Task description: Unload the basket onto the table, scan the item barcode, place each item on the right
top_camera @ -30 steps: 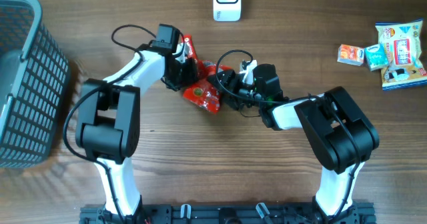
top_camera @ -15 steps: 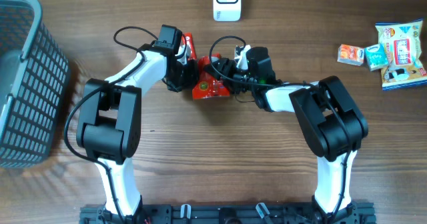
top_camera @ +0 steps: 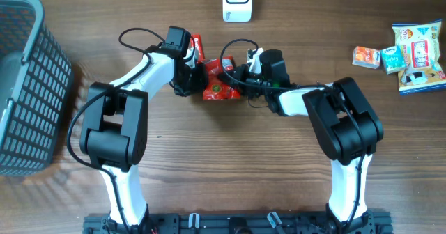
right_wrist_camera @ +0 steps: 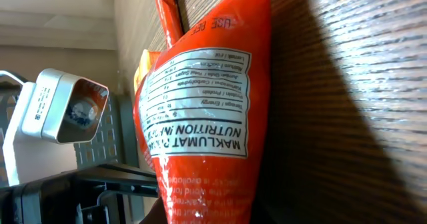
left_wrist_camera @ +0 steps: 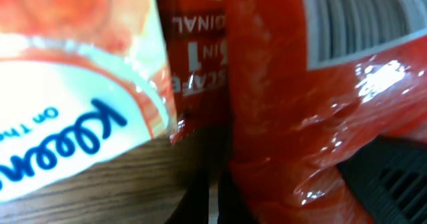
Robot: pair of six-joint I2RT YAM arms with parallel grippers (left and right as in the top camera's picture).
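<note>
Wooden table: surface and fixed items unchanged against the earlier overhead frames.

Grey mesh basket: at the left edge, same position.

Right arm: its forearm has swung up the table since a second ago. It now reaches leftward from a higher line than before.

Left arm: posture practically unchanged.

Snack packs: grouped at the far right, well apart from both arms, undisturbed.

White scanner: at the top edge, centre, not moved.

Red packet: the task item. A second ago it hung lower and slanted. It now sits higher and nearly square to the table edge, between the two grippers and below the scanner. The right wrist view shows its nutrition panel.

Left gripper: jaws pressed together, pinching the red packet's left side.

Right gripper: has come up against the packet's right edge. Its fingers have closed on the packet.

White wrapper with blue lettering: lies beside the red packet in the left wrist view.
</note>
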